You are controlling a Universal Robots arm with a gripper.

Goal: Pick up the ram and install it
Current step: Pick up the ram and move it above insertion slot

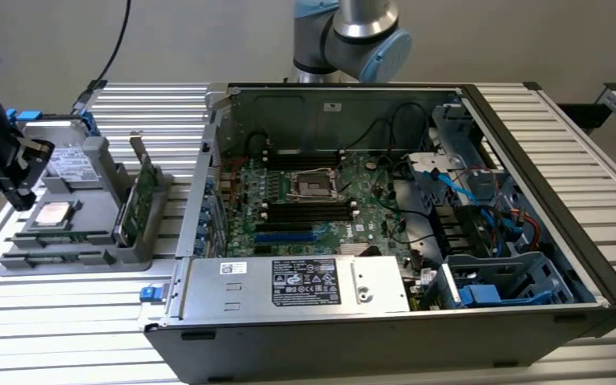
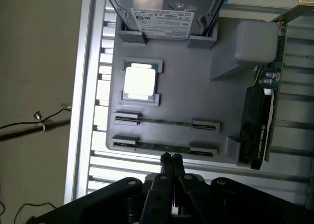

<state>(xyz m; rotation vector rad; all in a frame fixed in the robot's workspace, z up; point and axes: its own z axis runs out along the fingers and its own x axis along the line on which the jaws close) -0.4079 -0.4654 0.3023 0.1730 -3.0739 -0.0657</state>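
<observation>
Ram, a long thin green circuit-board stick (image 2: 157, 146), on edge in the outer slot of a grey plastic tray (image 2: 196, 91). Probably best approached centred over mid-length, square to the board. Black gripper (image 2: 170, 159) poised well above it, fingers (image 2: 175, 162) pressed together, pointing down at the tray.

The exterior view looks obliquely down from afar on the gray holder (image 1: 131, 255) beside the computer case (image 1: 319, 112). Past the gripper (image 2: 170, 157), the wrist view looks straight down, closely, on this holder.
</observation>
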